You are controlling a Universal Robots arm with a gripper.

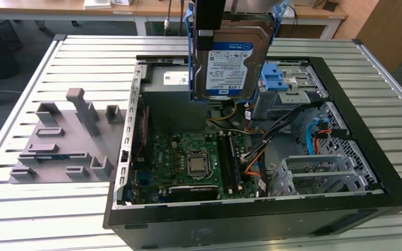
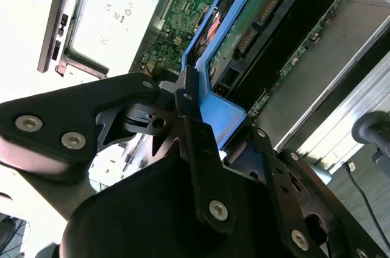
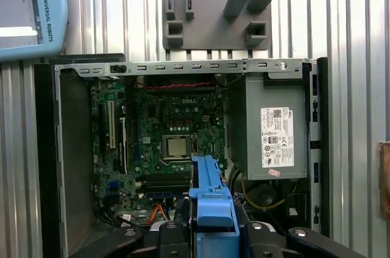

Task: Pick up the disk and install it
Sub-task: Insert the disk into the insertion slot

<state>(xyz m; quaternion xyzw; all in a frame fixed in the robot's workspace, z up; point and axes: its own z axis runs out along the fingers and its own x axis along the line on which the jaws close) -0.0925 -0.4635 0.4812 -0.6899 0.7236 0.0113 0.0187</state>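
We see end effector (image 2: 194,108) clamping blue-framed silver disk (image 1: 230,57) over open black case (image 1: 370,133) (loose cables (image 1: 285,125)). Tilt could snag them.

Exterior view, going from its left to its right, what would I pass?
Grey fixture → power supply → disk → blue bracket. The motherboard is left out because it overlaps several of these.

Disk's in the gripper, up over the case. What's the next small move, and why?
Probably ease the disk slightly toward the exterior view's right. The gripper is shut on its blue frame and holds it upright above the open case, while the metal drive cage lies further to that side in that view.
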